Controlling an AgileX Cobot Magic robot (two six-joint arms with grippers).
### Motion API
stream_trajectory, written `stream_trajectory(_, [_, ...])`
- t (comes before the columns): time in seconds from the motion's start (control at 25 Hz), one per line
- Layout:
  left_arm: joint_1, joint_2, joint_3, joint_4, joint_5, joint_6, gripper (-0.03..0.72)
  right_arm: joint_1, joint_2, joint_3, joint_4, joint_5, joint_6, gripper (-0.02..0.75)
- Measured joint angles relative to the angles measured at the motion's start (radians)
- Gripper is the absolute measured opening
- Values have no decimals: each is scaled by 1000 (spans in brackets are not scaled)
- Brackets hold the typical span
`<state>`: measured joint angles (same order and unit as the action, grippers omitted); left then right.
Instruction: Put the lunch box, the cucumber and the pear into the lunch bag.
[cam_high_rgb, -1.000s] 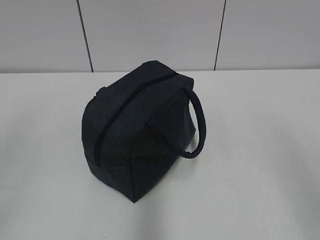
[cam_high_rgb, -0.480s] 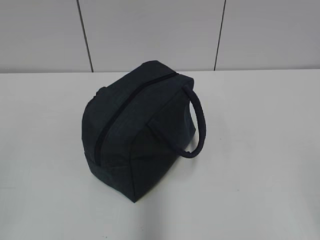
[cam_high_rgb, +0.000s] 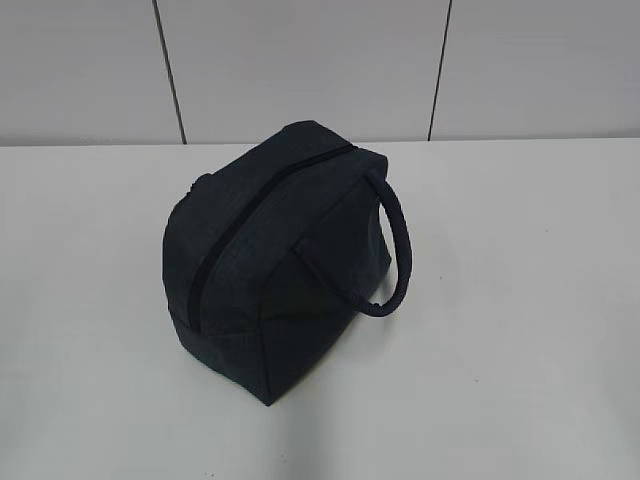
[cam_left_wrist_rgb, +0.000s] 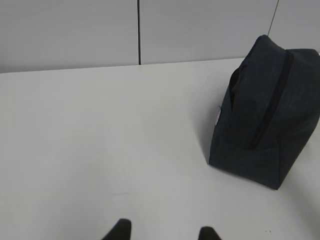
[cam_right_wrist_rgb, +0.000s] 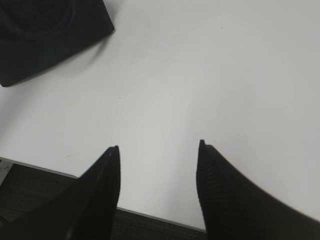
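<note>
The dark navy lunch bag (cam_high_rgb: 270, 265) stands on the white table with its top zipper (cam_high_rgb: 240, 225) closed and its padded loop handle (cam_high_rgb: 396, 255) hanging on the right side. It also shows in the left wrist view (cam_left_wrist_rgb: 265, 110) and in a corner of the right wrist view (cam_right_wrist_rgb: 45, 30). My left gripper (cam_left_wrist_rgb: 162, 231) is open and empty over bare table, left of the bag. My right gripper (cam_right_wrist_rgb: 159, 150) is open and empty above the table's front edge. The lunch box, the cucumber and the pear are out of view. Neither gripper shows in the exterior view.
The white table (cam_high_rgb: 520, 300) runs back to a grey panelled wall (cam_high_rgb: 300, 60). The table's front edge (cam_right_wrist_rgb: 150, 215) and the dark floor beyond it show between my right fingers.
</note>
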<state>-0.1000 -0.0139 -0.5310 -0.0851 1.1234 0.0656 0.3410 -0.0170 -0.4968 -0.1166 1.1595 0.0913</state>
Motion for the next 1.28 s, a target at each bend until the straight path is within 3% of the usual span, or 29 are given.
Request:
stream_trajectory(0.8, [7, 0, 2, 11, -5, 1, 242, 0, 0, 0, 0, -2, -5, 391])
stream_trajectory(1.08, [35, 0, 2, 11, -6, 1, 242, -74, 0, 0, -2, -2, -8, 391])
stream_trajectory(1.28, [35, 0, 2, 11, -6, 1, 242, -81, 0, 0, -5, -2, -8, 390])
